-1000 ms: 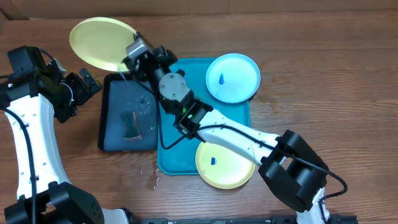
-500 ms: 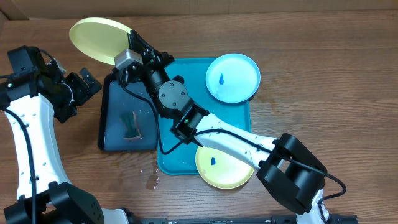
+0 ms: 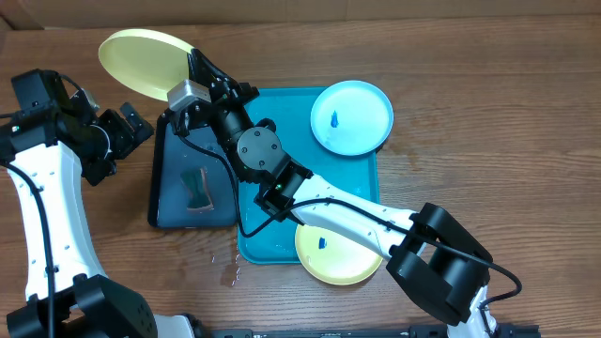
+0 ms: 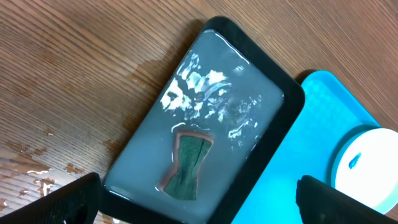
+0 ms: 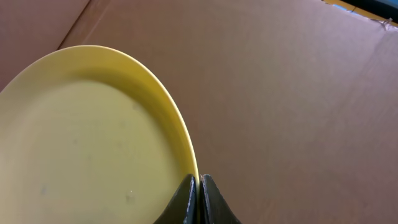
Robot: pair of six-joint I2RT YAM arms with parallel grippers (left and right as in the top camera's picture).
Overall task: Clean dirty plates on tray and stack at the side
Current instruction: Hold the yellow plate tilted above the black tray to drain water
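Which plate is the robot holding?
The yellow plate at the back left, its rim pinched in the right gripper. The blue plate and other yellow plate lie on the tray.

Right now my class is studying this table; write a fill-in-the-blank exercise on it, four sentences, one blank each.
1. The right end effector holds the yellow plate by its ____.
2. The black tray holds water and a ____.
3. The light blue plate bears a small ____ smudge.
4. The left end effector stands ____.
Missing words: rim; sponge; blue; open.
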